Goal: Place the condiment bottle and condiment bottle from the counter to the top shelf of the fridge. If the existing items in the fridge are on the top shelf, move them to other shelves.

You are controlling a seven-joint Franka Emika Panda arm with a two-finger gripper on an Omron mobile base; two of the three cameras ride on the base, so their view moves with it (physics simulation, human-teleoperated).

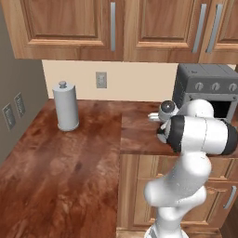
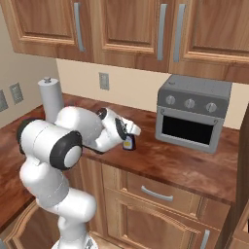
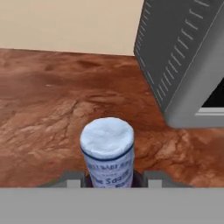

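One condiment bottle (image 3: 107,153), dark with a white cap and a pale label, stands upright on the reddish-brown counter (image 3: 43,96) just left of the toaster oven. My gripper (image 3: 113,177) is shut on its body, one fingertip (image 3: 72,177) on each side. From the right base, the bottle (image 2: 128,143) shows under the white hand, with the gripper (image 2: 128,137) low over the counter (image 2: 185,165). The fridge, its top shelf and the existing items are out of view.
A grey toaster oven (image 2: 192,114) stands on the counter close to the right of the bottle, its side wall (image 3: 188,57) near the hand. A grey paper towel holder (image 1: 66,106) stands at the back left corner. Wooden wall cabinets (image 1: 69,23) hang overhead.
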